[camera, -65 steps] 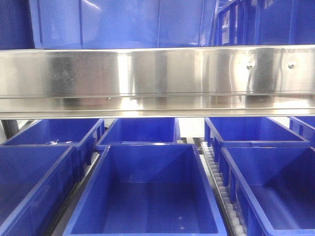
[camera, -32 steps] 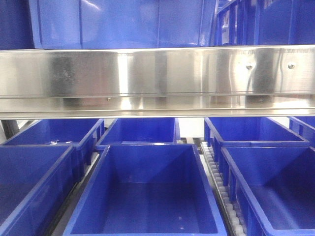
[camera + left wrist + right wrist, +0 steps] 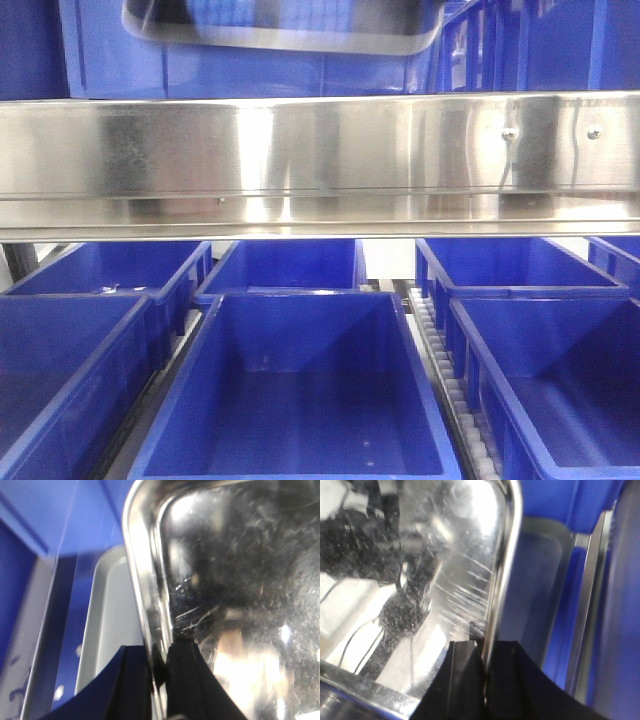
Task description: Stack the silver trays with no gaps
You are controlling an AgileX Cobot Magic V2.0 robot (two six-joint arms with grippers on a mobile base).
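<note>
At wrists only: left claw [image 3: 159,656], right claw [image 3: 484,649] tight on silver tray [image 3: 240,580] rim.

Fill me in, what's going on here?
The left gripper and right gripper each pinch a side rim of one silver tray between their fingers, holding it above the steel rail. A second tray sits below it in both wrist views. The held tray does not look nested into it yet.
</note>
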